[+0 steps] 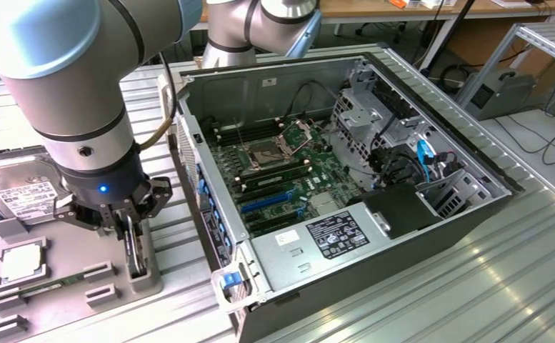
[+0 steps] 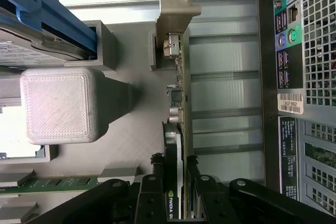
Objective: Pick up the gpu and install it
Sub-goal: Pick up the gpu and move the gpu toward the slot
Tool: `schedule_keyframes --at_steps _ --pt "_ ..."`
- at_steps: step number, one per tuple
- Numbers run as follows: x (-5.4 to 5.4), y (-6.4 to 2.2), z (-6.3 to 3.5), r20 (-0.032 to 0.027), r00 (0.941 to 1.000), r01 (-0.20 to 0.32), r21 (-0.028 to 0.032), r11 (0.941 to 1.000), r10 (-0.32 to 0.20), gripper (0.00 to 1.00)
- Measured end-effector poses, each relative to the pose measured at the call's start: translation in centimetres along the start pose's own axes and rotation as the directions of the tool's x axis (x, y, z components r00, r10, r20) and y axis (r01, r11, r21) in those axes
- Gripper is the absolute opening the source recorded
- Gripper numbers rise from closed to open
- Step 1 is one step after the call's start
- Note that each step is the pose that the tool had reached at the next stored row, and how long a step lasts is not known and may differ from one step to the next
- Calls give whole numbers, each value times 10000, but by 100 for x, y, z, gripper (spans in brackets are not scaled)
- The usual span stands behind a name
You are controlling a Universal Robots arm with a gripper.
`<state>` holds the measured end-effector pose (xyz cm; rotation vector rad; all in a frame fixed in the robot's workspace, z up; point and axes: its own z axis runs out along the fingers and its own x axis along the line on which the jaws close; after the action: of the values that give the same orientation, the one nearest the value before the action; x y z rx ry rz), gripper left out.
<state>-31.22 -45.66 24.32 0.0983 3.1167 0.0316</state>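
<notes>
On the grey tray (image 1: 63, 239), the gripper (image 2: 174, 160) pinches the upright gpu (image 2: 181, 77) between narrowed jaws

Exterior view looks down from high; wrist view, close in, shares the gpu (image 2: 178, 103).

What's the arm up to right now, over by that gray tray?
The arm's gripper is down at the gray holder tray on the exterior view's left. Its fingers are closed on either side of the gpu, which stands on edge with its silver bracket pointing away from the gripper. I cannot tell whether the card has lifted out of its slot. The open computer case sits beside the tray, and the card is not yet installed in it.
</notes>
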Motion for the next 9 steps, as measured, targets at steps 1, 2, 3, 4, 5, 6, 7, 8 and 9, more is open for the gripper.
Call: schedule_keyframes --at_steps 1,2,3,4,5,6,7,8,9 --pt "0 0 0 0 10000 0 0 10000 0 27" --pt "0 0 0 0 10000 0 0 10000 0 27" --pt "0 0 0 0 10000 0 0 10000 0 27" --pt "-1 0 -3 1 10000 0 0 10000 0 27" --pt "-1 0 -10 -1 10000 0 2 10000 0 27" --pt "-1 0 -17 0 10000 0 1 10000 0 27" --pt "-1 1 -27 0 10000 0 1 10000 0 27" --pt "-1 1 -39 0 10000 0 0 10000 0 27" --pt "-1 1 -67 0 10000 0 0 10000 0 27"
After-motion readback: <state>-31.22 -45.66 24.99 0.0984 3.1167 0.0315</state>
